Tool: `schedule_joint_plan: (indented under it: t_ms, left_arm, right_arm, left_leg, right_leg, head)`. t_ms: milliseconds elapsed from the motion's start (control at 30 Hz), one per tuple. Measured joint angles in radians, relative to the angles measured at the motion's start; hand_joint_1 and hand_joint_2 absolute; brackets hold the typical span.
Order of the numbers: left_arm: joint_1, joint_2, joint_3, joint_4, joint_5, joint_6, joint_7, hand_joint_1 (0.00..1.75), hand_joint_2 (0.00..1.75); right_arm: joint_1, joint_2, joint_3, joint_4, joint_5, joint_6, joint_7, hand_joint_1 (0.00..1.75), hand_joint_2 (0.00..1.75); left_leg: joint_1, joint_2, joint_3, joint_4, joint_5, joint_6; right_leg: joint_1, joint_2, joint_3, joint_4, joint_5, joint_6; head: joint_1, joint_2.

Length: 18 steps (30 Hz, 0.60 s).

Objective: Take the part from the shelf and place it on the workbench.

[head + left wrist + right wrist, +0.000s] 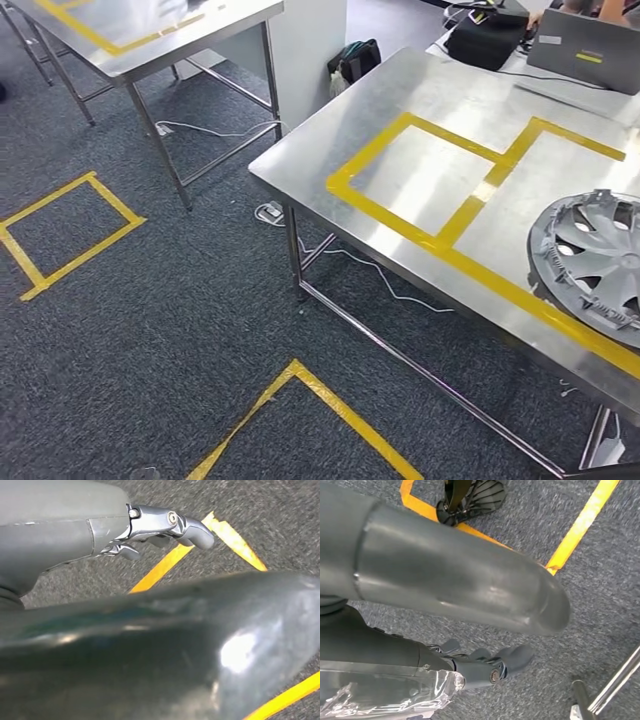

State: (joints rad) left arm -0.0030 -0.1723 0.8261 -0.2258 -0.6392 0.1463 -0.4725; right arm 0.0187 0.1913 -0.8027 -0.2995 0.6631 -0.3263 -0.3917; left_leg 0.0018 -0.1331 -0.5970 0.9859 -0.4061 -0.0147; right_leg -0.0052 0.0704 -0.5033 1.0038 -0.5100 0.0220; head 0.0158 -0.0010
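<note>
The wheel cover lies on the bench at three o'clock, cut off by the frame. Our left hand and right hand hang over carpet, fingers loosely apart, holding nothing. We risk nudging the cover while walking. We cannot see whether it lies inside the tape.

Left hand and right hand hang with fingers loosely extended, holding nothing.
</note>
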Motion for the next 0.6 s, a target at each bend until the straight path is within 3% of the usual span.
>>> schedule_joint_plan:
  t_ms: [67, 133, 200, 233, 267, 300, 367, 433, 500, 533, 600]
  left_arm:
    - [0.004, -0.002, 0.001, 0.000, -0.003, 0.000, 0.001, 0.00, 0.00]
    - [0.002, -0.005, 0.002, 0.000, -0.009, 0.002, 0.002, 0.00, 0.00]
    - [0.000, -0.008, 0.002, 0.000, -0.017, 0.005, 0.004, 0.00, 0.00]
    - [0.002, -0.010, 0.002, 0.000, -0.022, 0.006, 0.004, 0.00, 0.00]
    - [0.003, -0.011, 0.003, 0.000, -0.027, 0.007, 0.005, 0.00, 0.00]
    - [0.004, -0.012, 0.004, -0.001, -0.032, 0.008, 0.005, 0.00, 0.00]
    - [0.002, -0.014, 0.008, -0.002, -0.047, 0.010, 0.006, 0.00, 0.00]
    - [-0.003, -0.015, 0.012, -0.003, -0.063, 0.014, 0.013, 0.00, 0.00]
    - [-0.003, -0.015, 0.016, -0.004, -0.077, 0.019, 0.022, 0.00, 0.00]
    - [-0.001, -0.015, 0.018, -0.004, -0.085, 0.020, 0.024, 0.00, 0.00]
    - [0.000, -0.016, 0.020, -0.005, -0.104, 0.024, 0.027, 0.00, 0.00]
  right_arm:
    - [-0.002, 0.000, -0.003, 0.001, 0.005, -0.006, 0.006, 0.00, 0.00]
    - [0.000, 0.000, -0.006, 0.003, 0.012, -0.013, 0.020, 0.00, 0.00]
    - [0.003, 0.000, -0.011, 0.007, 0.018, -0.013, 0.040, 0.00, 0.00]
    - [0.003, 0.000, -0.013, 0.009, 0.019, -0.009, 0.049, 0.00, 0.00]
    - [0.002, 0.000, -0.016, 0.010, 0.021, -0.003, 0.057, 0.00, 0.00]
    - [0.000, 0.000, -0.020, 0.012, 0.021, 0.006, 0.063, 0.00, 0.00]
    - [-0.001, 0.000, -0.030, 0.014, 0.020, 0.029, 0.072, 0.00, 0.00]
    - [0.000, 0.000, -0.046, 0.016, 0.015, 0.059, 0.077, 0.00, 0.00]
    - [-0.001, 0.000, -0.065, 0.016, 0.008, 0.086, 0.077, 0.00, 0.00]
    - [-0.002, 0.000, -0.075, 0.016, 0.005, 0.095, 0.076, 0.00, 0.00]
    - [0.000, 0.000, -0.093, 0.016, 0.000, 0.108, 0.076, 0.00, 0.00]
  left_leg:
    - [-0.002, 0.032, -0.020, 0.035, -0.027, -0.010]
    - [-0.004, 0.091, -0.071, 0.148, -0.100, -0.018]
    - [-0.001, 0.117, -0.121, 0.272, -0.157, -0.025]
    - [0.001, 0.121, -0.123, 0.291, -0.159, -0.028]
    - [0.003, 0.125, -0.105, 0.271, -0.143, -0.029]
    - [0.004, 0.135, -0.068, 0.214, -0.114, -0.030]
    - [0.003, 0.190, 0.019, 0.071, -0.063, -0.027]
    - [0.000, 0.222, 0.055, 0.001, -0.049, -0.015]
    - [-0.003, 0.200, 0.050, -0.004, -0.047, 0.002]
    - [-0.003, 0.189, 0.048, -0.006, -0.044, 0.009]
    - [0.000, 0.166, 0.047, -0.009, -0.038, 0.022]
  right_leg:
    - [-0.003, -0.027, 0.002, -0.006, 0.011, -0.012]
    - [-0.003, -0.058, -0.004, -0.009, 0.017, -0.018]
    - [-0.003, -0.092, -0.009, -0.008, 0.019, -0.018]
    - [-0.003, -0.109, -0.011, -0.008, 0.020, -0.017]
    - [-0.003, -0.123, -0.013, -0.008, 0.020, -0.015]
    - [-0.004, -0.137, -0.012, -0.008, 0.021, -0.014]
    - [0.000, -0.160, -0.012, -0.005, 0.018, -0.006]
    - [0.007, -0.183, -0.010, -0.001, 0.014, 0.005]
    - [0.006, -0.203, -0.006, -0.002, 0.012, 0.016]
    - [0.004, -0.194, -0.008, 0.003, 0.005, 0.022]
    - [0.000, -0.138, -0.034, 0.065, -0.039, 0.029]
  head:
    - [-0.005, 0.000]
    - [-0.012, 0.000]
    - [-0.013, 0.000]
    - [-0.013, 0.000]
    - [-0.014, 0.000]
    - [-0.014, 0.000]
    - [-0.015, 0.000]
    - [-0.014, 0.000]
    - [-0.012, 0.000]
    - [-0.010, 0.000]
    - [-0.006, 0.000]
